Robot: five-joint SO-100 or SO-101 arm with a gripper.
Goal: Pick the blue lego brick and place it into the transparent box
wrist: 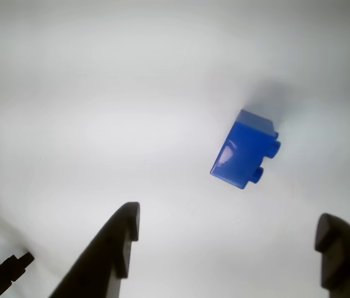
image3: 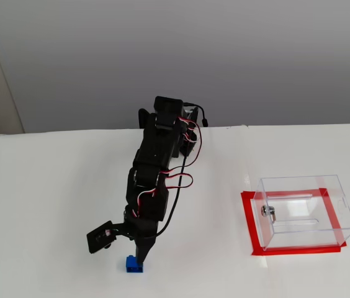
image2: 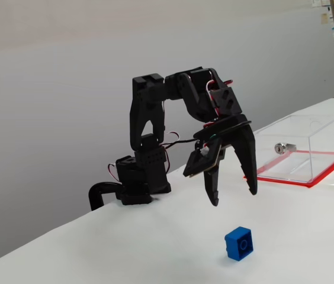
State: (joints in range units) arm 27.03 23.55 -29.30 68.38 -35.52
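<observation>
Wrist view shows the two black fingers (wrist: pixel 110 254) of the gripper (wrist: pixel 228 239) entering from the bottom edge, spread wide with nothing between them. Beyond the tips lies the blue lego brick (wrist: pixel 243 149) on the white table (wrist: pixel 100 112), apart from both fingers and closer to the right-hand one. It lies tilted, its round studs pointing right in this view. Black cable ends show at the lower left corner.

Nearest in a fixed view from the side is the blue lego brick (image2: pixel 238 242), resting on the white table (image2: pixel 309 236) with its hollow underside toward the camera. The gripper (image2: pixel 233 198) hangs above it and slightly behind, clear of the surface, fingers pointing down and splayed open, empty. The black arm (image2: pixel 173 112) rises from its base at the table's far edge, folds at the elbow and bends down at the wrist. Further right stands the transparent box (image2: pixel 300 148), well apart from the brick, on a red base border (image2: pixel 309 177), with a silver lock cylinder (image2: pixel 283 147) on its wall.

Seen from above in a fixed view, the blue lego brick (image3: pixel 134 265) sits at the near end of the outstretched black arm (image3: pixel 156 167), partly under the gripper (image3: pixel 139 251). The transparent box (image3: pixel 305 211) stands to the right, well apart, its silver lock cylinder (image3: pixel 268 212) on the left wall, red base border (image3: pixel 296 250) around it
</observation>
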